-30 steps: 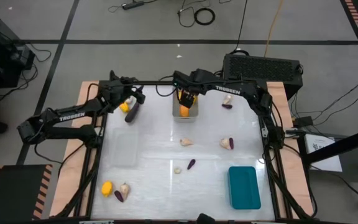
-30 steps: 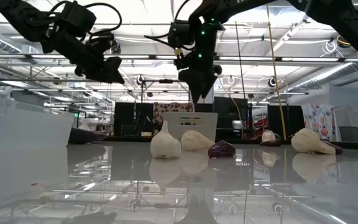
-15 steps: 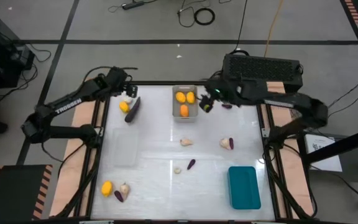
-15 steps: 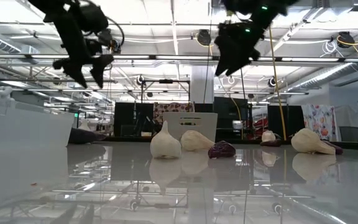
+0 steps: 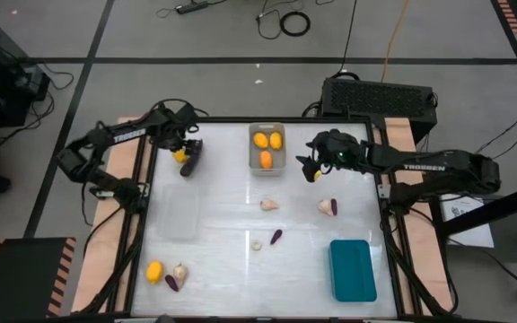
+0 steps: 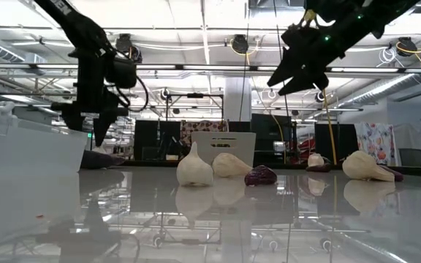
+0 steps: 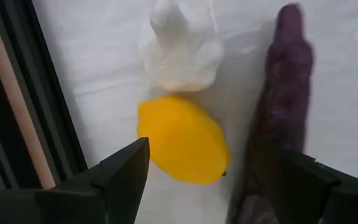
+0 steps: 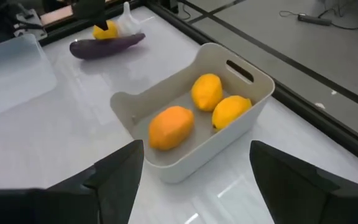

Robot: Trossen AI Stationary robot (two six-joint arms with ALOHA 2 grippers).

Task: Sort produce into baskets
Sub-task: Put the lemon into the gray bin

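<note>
Three yellow fruits (image 5: 265,147) in grey bin (image 5: 267,166) | clear bin (image 5: 177,212), teal bin (image 5: 353,270) hold nothing | both end effectors released

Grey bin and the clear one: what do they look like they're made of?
The grey bin looks like moulded plastic with a matte finish: smooth rounded corners, thin walls and a cut-out handle slot. It holds three orange fruits. The clear bin looks like translucent plastic, frosted rather than glassy, since the table shows through only dimly. Neither can be told for sure from looks alone.
</note>
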